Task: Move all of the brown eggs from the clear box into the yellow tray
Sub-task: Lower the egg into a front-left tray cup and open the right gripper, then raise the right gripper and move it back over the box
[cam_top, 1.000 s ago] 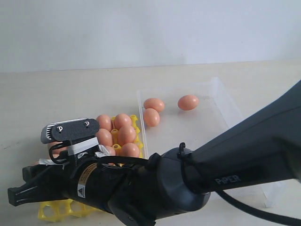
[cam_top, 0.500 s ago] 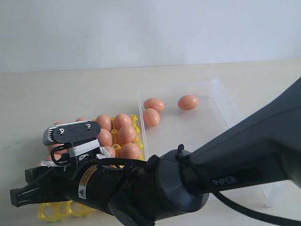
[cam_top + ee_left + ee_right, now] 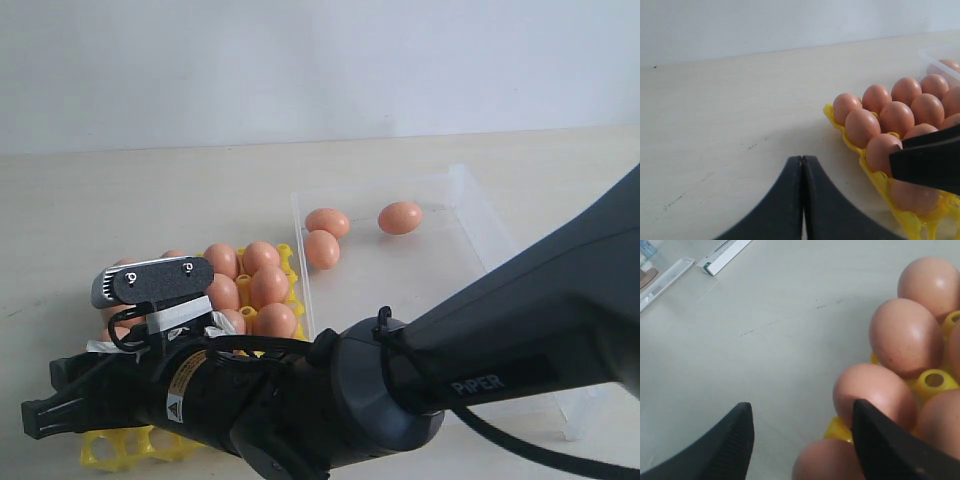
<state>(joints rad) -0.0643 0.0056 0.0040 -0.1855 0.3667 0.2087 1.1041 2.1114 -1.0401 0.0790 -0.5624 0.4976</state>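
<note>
The yellow tray lies low on the left, with several brown eggs in its cups. Three brown eggs lie loose at the far end of the clear box. My right arm reaches across the front. Its gripper hangs over the tray's left corner. In the right wrist view the right gripper is open, and a seated egg lies between its jaws, clear of the left finger. My left gripper is shut and empty over bare table beside the tray. It is hidden in the exterior view.
The right arm's dark bulk covers the tray's near part and the box's front. A white bar and a flat clear strip lie on the table far beyond the tray. Pale table stretches left of the tray.
The right wrist has sunk slightly toward the tray, and its jaws have spread wider. The eggs, the box and the tray have not moved.
</note>
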